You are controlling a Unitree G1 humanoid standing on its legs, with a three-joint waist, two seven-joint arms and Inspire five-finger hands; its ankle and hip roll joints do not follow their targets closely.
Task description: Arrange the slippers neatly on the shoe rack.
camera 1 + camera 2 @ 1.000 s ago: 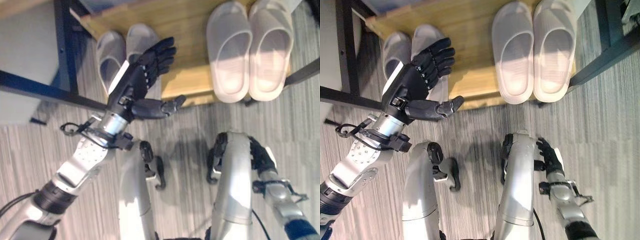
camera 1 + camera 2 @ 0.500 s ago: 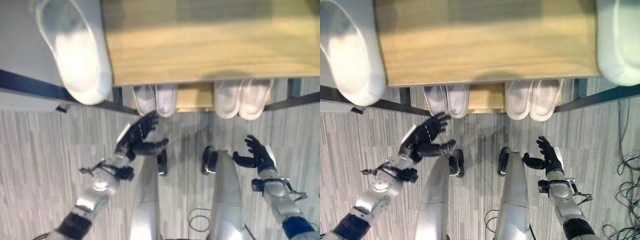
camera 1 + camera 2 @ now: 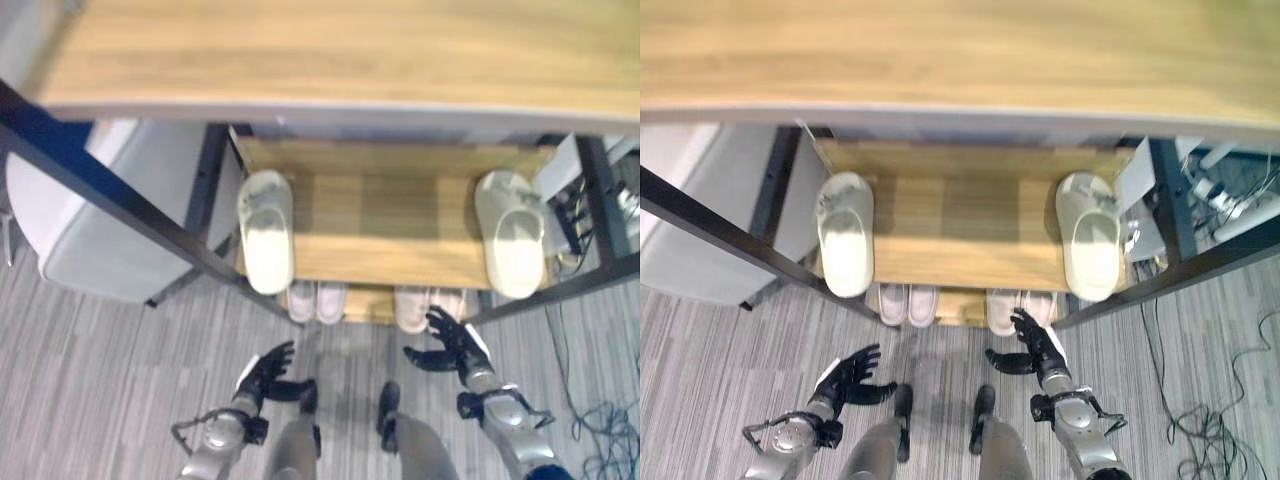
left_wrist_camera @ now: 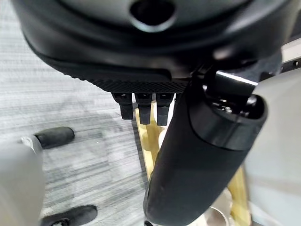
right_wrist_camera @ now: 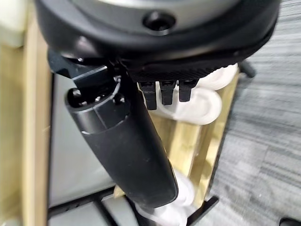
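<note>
Two empty robot hands below a shoe rack with slippers on two shelves.

In the left eye view we see the shoe rack [image 3: 380, 262]: one pale slipper [image 3: 267, 243] at 10 o'clock on the middle shelf, another [image 3: 511, 246] at 2 o'clock, far apart, both heels at the front edge. Two pairs [image 3: 318, 301] [image 3: 432, 306] sit on the bottom shelf. The left robot hand [image 3: 264, 372] at 7 o'clock and the right robot hand [image 3: 449, 347] at 5 o'clock are spread wide, holding nothing.
In the right eye view, cables [image 3: 1200, 420] lie on the floor at 4 o'clock, and dark frame bars [image 3: 730, 242] cross before the shelf; we judge they could block a reach.
In the left wrist view, fingers [image 4: 143, 107] hang straight.
In the right wrist view, the bottom pair [image 5: 197, 101] lies past straight fingers [image 5: 162, 92]. We judge the slippers light, soft foam, best pinched at the strap or side.
</note>
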